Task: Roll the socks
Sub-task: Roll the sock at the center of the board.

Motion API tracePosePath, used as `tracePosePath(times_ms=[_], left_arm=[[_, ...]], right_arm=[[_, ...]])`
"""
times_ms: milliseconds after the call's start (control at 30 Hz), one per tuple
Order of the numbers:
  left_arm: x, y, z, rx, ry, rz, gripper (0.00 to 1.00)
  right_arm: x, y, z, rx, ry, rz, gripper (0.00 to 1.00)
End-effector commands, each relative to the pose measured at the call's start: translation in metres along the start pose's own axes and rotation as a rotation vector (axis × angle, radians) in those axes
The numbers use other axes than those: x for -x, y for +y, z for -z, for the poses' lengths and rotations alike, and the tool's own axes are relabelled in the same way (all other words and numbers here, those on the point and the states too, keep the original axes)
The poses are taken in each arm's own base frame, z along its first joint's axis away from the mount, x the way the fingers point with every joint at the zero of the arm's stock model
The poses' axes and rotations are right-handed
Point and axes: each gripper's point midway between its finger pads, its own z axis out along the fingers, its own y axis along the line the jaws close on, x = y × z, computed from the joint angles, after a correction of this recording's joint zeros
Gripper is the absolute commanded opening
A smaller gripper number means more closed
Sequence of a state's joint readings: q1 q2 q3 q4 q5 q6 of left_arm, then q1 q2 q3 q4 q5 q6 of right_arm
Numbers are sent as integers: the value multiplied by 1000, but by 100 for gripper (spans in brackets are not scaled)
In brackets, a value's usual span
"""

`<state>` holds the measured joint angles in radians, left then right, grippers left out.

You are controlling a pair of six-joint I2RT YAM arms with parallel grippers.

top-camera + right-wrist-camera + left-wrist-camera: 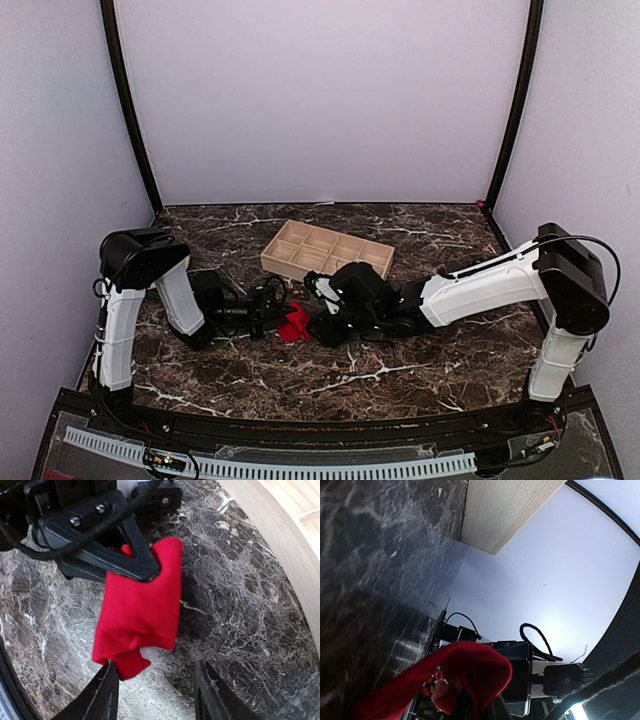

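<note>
With your left gripper (147, 569) clamped on the soft bright red fabric sock (140, 610), close your wide-open right gripper (156, 685) squarely on its loose end

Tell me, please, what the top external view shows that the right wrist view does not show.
Only top external: the whole wooden tray with its compartments, and the pale walls. Only right wrist: the left gripper shut on the red sock near its upper edge, and the right gripper open at its lower end. Both: the red sock, the marble table, part of the tray.
</note>
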<state>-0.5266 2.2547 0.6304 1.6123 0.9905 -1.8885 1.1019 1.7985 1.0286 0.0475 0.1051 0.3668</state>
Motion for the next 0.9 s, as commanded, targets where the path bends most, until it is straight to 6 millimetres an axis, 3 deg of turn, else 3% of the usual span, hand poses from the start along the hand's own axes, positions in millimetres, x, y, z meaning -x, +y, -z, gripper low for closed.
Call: tracePosePath(times_ms=[0, 867], left_arm=[[21, 82, 9, 178, -91, 291, 4], [35, 85, 1, 187, -88, 295, 4]], right_arm=[[32, 6, 5, 47, -93, -64, 49], [42, -14, -12, 138, -155, -293, 52]])
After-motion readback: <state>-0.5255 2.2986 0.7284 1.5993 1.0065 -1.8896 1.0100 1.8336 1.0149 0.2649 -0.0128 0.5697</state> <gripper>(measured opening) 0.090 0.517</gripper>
